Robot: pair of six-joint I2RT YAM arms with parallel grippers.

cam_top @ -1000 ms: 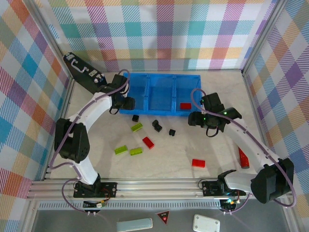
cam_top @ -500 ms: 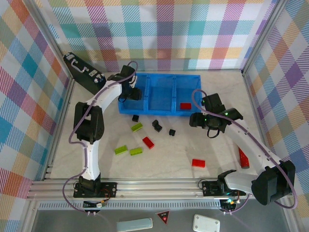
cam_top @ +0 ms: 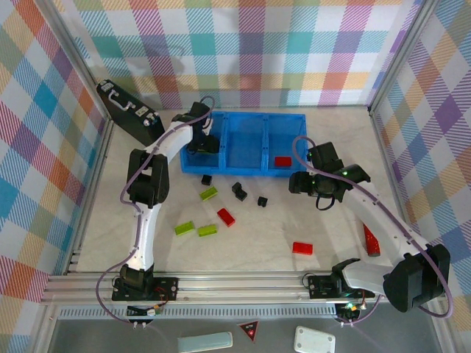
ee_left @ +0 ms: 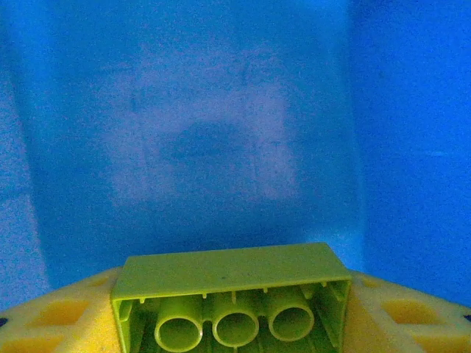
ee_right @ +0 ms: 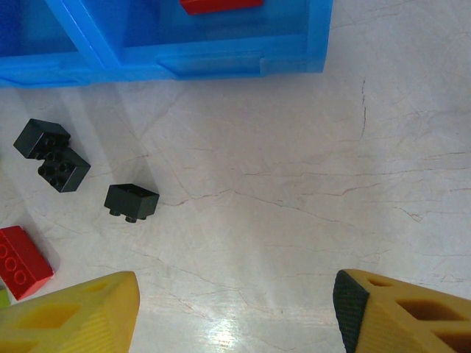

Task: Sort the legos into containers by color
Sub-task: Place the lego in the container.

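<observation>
the left claw [cam_top: 207,141], gripping 1 lime-green lego [ee_left: 224,276], has swung in from beside the blue tray [cam_top: 243,170] and is now hanging over its left compartment [ee_left: 213,147], so a release is probably coming next. the right claw [ee_right: 235,316] is staying open and empty above the surface [ee_right: 294,184], near 3 black legos [ee_right: 131,202]. 1 red lego [cam_top: 282,161] is lying in the right compartment. the black briefcase [cam_top: 129,112] is sitting behind the left arm, apart from the drop.
</observation>
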